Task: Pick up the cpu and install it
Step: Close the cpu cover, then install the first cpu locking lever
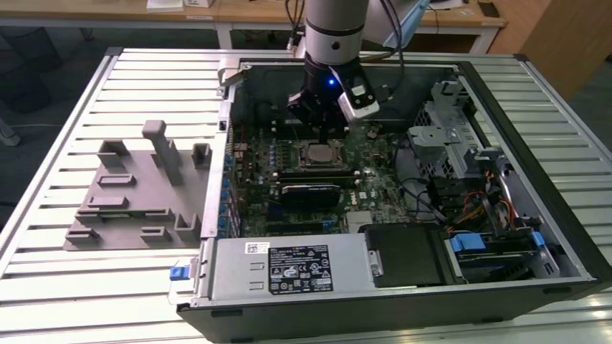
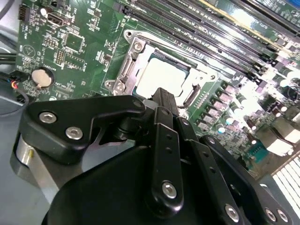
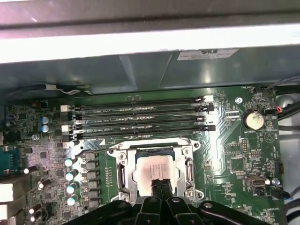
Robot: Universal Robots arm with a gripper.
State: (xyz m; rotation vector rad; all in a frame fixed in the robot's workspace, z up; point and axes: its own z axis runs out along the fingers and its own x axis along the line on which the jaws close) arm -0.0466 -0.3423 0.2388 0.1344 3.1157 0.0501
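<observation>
The cpu (image 1: 314, 153), a small square chip with a pale silver top, lies flat inside the metal-framed motherboard socket (image 1: 316, 166) in the open computer case. In both wrist views the cpu (image 2: 159, 77) (image 3: 151, 168) sits within the metal socket frame (image 3: 121, 164). My gripper (image 1: 319, 132) hangs just above it, a little to the rear. The black fingers (image 3: 157, 186) are pressed together, and the gripper (image 3: 161, 183) (image 2: 162, 97) is shut with nothing between them, its tip over the chip's edge.
Empty RAM slots (image 3: 140, 117) run beside the socket, with a coin battery (image 3: 254, 120) close by. A grey holder tray (image 1: 134, 193) lies on the slatted table at the exterior view's left. The power supply (image 1: 287, 269) and drive cage (image 1: 449, 136) crowd the case.
</observation>
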